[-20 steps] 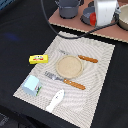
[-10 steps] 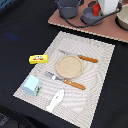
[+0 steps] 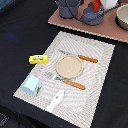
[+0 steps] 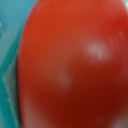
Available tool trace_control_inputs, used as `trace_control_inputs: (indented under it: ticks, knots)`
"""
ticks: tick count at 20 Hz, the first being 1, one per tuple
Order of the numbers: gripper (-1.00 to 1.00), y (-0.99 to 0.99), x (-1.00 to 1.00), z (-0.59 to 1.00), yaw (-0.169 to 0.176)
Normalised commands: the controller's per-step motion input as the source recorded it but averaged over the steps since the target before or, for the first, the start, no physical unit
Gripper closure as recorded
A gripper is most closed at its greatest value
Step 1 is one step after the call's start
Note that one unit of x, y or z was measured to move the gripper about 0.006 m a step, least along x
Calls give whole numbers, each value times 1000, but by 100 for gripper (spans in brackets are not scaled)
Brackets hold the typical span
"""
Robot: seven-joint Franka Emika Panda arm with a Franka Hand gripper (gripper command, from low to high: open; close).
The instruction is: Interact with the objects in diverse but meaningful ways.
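- The gripper (image 3: 95, 6) sits at the far edge of the exterior view, over a raised board (image 3: 65, 22); its jaws stand partly open.
- One red tomato (image 4: 70, 65) fills the wrist view, so the camera is judged very close; the jaws have closed on the round body and most likely hold it.
- One striped placemat (image 3: 100, 75) holds one tan plate (image 3: 68, 66), with one knife (image 3: 80, 57) on the plate's far side and one fork (image 3: 67, 81) on its near side.
- One light-blue box (image 3: 31, 85) stands at the mat's near left corner.
- One white utensil (image 3: 55, 100) lies near the mat's near edge.
- One yellow packet (image 3: 38, 59) lies across the mat's left edge.
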Motion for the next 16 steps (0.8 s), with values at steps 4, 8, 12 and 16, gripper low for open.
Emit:
trace_control_inputs:
  ticks: [4,8,12,16]
  knots:
    - [-100,633,6,-9,7]
    - [-100,477,145,509,0]
    - [-100,429,349,970,0]
    - [-100,414,418,1000,0]
